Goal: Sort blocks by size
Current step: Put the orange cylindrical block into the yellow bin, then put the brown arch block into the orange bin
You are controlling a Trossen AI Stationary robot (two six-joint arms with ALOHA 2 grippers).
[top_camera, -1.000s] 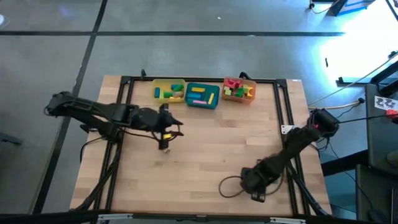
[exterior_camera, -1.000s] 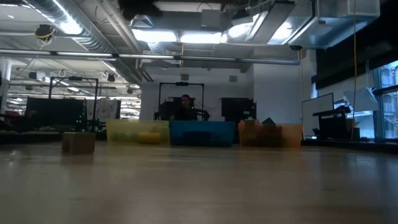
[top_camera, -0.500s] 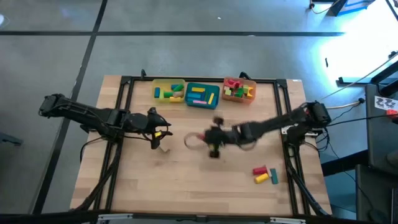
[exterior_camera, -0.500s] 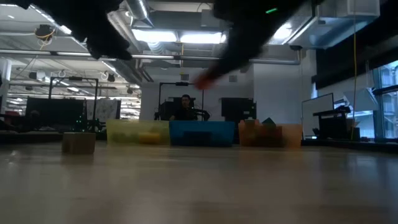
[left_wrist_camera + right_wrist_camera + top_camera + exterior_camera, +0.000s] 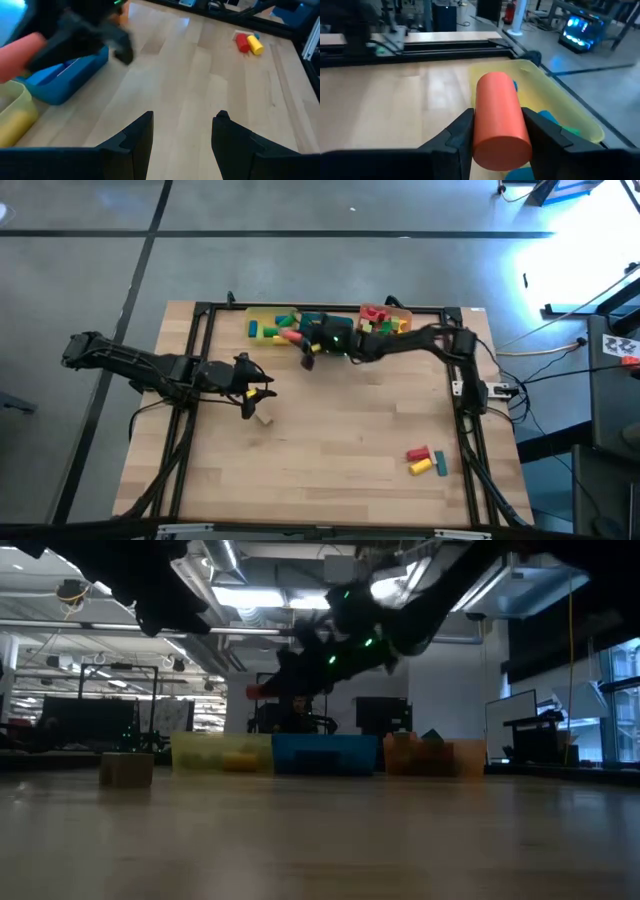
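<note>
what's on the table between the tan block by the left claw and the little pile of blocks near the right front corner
Nothing: in the high view, bare wood runs from the tan block below the left claw to the loose red, green and yellow blocks.

Overhead and table-level views, both showing yellow tray (image 5: 262, 315)

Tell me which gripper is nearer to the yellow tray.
The right gripper. It hangs just beside the yellow tray, holding a red cylinder. The left gripper is farther off, over the bare table near a tan block.
</note>
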